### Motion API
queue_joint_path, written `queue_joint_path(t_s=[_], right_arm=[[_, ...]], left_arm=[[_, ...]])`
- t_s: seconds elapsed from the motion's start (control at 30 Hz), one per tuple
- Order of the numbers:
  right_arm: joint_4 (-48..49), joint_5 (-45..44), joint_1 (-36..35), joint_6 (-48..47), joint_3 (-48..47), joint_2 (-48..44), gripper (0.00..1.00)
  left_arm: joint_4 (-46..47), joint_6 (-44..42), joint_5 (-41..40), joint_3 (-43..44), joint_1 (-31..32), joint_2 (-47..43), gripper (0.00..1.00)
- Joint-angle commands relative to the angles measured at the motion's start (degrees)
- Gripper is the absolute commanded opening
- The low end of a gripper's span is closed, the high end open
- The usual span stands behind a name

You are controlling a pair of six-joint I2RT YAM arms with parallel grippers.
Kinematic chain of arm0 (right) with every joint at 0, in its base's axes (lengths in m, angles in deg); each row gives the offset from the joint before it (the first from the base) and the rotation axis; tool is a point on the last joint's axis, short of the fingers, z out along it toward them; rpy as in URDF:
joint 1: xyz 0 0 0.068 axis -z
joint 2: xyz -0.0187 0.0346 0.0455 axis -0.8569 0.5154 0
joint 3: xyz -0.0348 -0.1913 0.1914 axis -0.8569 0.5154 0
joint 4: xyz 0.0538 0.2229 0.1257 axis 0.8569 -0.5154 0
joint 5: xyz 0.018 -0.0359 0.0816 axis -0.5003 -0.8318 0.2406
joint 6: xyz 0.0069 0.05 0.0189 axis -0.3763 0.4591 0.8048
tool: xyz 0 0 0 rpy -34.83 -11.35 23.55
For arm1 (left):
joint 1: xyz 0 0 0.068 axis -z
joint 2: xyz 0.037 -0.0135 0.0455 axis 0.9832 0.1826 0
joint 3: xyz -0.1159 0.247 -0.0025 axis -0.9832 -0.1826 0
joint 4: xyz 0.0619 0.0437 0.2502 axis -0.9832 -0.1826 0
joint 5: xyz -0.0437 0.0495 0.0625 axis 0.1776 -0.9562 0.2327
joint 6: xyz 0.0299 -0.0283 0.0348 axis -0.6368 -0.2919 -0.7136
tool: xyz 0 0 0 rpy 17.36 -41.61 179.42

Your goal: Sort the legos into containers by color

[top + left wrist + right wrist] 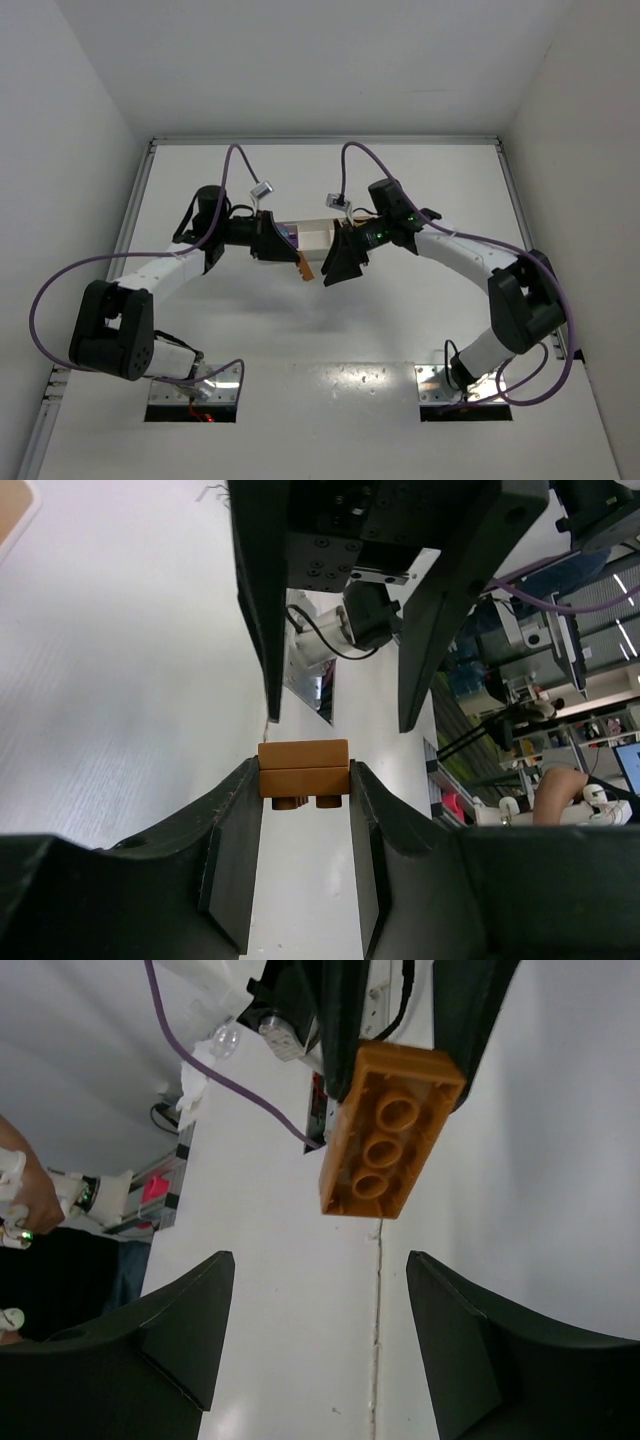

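- Left fingers (232,850) pinch an orange brick (303,770) in mid-air, just in front of the tray (318,236)
- Right fingers (180,1335) stand apart, empty, facing that brick
- Purple bricks (290,236) show in one compartment; the middle one looks empty and the right arm hides most of the other, so sorting looks unfinished

— Top camera, where is it sitting?
— It's looking down from above and behind my bases, taking in the whole table (320,330) from far off.
— The wrist cameras?
— Each is looking out at close range, facing the other. Both are showing the orange lego (303,770) midway.
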Motion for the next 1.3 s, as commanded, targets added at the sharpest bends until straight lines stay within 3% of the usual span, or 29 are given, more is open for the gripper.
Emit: queue_joint_path(t_s=[0.0, 0.3, 0.97, 1.07, 1.27], right_arm=[[5.92, -0.44, -0.43, 4.55, -3.14, 1.54, 0.70], [10.58, -4.84, -0.43, 8.16, -4.90, 3.21, 0.70], [6.46, -2.55, -3.68, 4.92, -10.26, 6.64, 0.63], [5.93, -2.55, -4.21, 4.91, -10.88, 7.17, 0.54], [5.92, -1.50, -4.21, 4.91, -10.88, 7.69, 0.16]], left_arm=[[3.00, -0.67, 2.04, 1.73, 1.20, 0.14, 0.09], [3.00, -0.67, 2.04, 1.12, 1.73, -0.39, 0.09], [3.00, -0.14, 1.52, 0.59, 2.78, -0.91, 0.09], [3.00, -0.14, 1.52, 0.59, 2.78, -0.91, 0.09], [3.00, -0.14, 1.52, 0.06, 2.78, -0.91, 0.09]])
